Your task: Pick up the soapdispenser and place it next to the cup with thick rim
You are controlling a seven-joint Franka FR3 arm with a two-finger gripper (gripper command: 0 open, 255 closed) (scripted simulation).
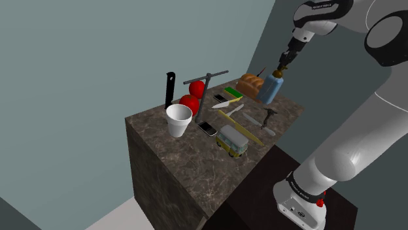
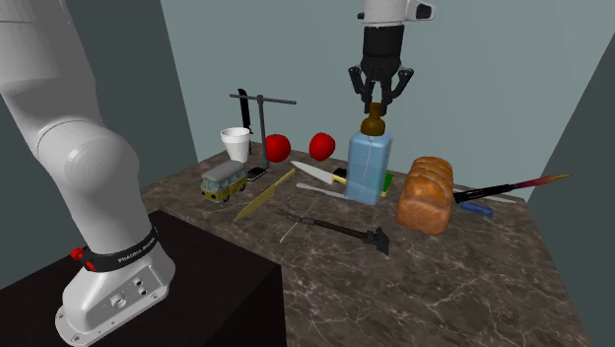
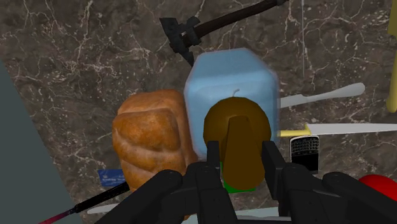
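Observation:
The soap dispenser [image 1: 270, 90] [image 2: 369, 170] [image 3: 229, 76] is a light blue square bottle with a brown pump top. My gripper [image 1: 283, 65] [image 2: 375, 104] [image 3: 240, 156] comes down from above and is shut on the pump, one black finger on each side. The bottle hangs a little tilted near the back of the marble counter, beside the bread loaf; whether its base still touches the counter I cannot tell. The white cup [image 1: 178, 119] [image 2: 237, 144] stands at the counter's far end from the bottle, next to the red apples.
A bread loaf [image 1: 250, 83] [image 2: 426, 192] [image 3: 149, 143] sits right by the bottle. Between bottle and cup lie knives, a phone [image 1: 208, 128], a toy bus [image 1: 232, 141] [image 2: 223, 180], two red apples [image 1: 189, 103] [image 2: 277, 148] and a dark hammer-like tool [image 2: 335, 229]. A thin grey T-shaped rod [image 1: 208, 82] rises behind the cup.

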